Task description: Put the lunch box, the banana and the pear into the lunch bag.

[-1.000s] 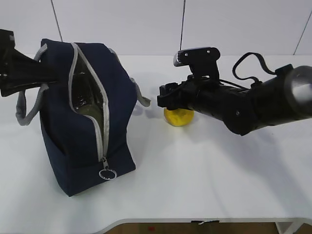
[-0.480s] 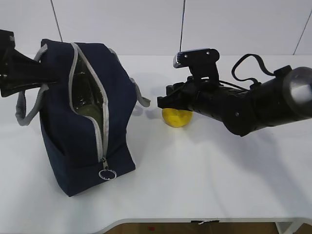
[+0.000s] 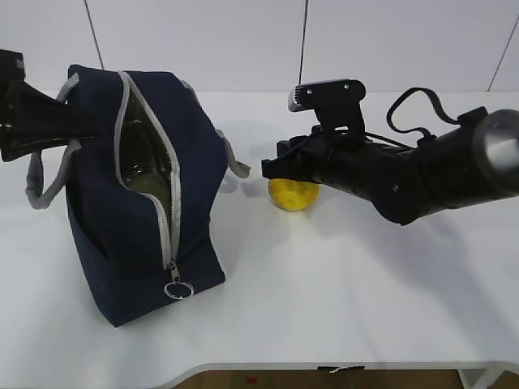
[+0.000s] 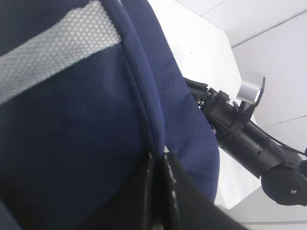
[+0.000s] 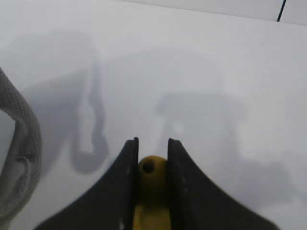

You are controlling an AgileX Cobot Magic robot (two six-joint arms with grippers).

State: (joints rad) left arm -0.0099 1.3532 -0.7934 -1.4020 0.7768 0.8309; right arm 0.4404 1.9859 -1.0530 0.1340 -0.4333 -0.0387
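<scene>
The navy lunch bag (image 3: 138, 203) stands at the left with its grey zipper open down the front. My left gripper (image 3: 75, 121) is shut on the fabric of its top edge, and the left wrist view shows the pinched seam (image 4: 158, 160). The yellow pear (image 3: 293, 194) sits on the table to the right of the bag. My right gripper (image 3: 272, 168) reaches over it. In the right wrist view its fingers (image 5: 152, 143) press both sides of the pear's top (image 5: 151, 167), beside the dark stem spot. Inside the bag I see only dark, shiny lining. The lunch box and the banana are hidden.
A grey ring pull (image 3: 178, 289) hangs at the bottom of the zipper. Grey webbing handles droop at the bag's left (image 3: 36, 186) and right (image 3: 235, 162), the right one close to the pear. The white table's front edge (image 3: 324, 369) runs below.
My right gripper's fingers have closed in on the pear. The pear has barely shifted. The bag and the left arm have not moved.
</scene>
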